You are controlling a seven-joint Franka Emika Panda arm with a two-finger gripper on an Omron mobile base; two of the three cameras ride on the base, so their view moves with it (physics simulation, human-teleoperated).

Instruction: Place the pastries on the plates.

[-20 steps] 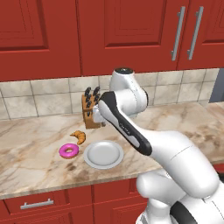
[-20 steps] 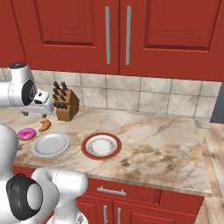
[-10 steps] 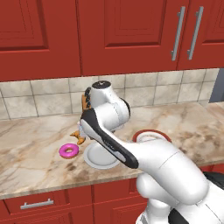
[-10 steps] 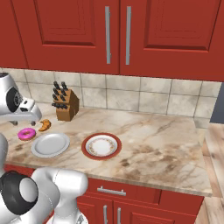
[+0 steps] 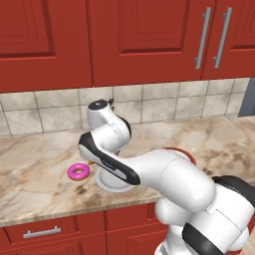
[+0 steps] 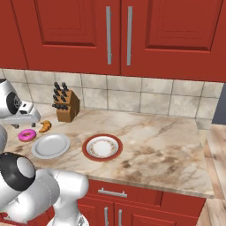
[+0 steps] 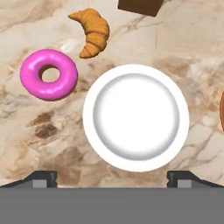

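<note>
Hand view: spread-open gripper (image 7: 111, 177) hovering over plain light-grey round plate (image 7: 136, 117) (nothing gripped) — pink-frosted ring donut (image 7: 49, 74), golden-brown curved croissant (image 7: 92, 31) lying beside it.

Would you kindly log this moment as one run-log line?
fingers: open, above grey plate | donut, croissant: on counter, unplated | red-rimmed plate: bare
</note>
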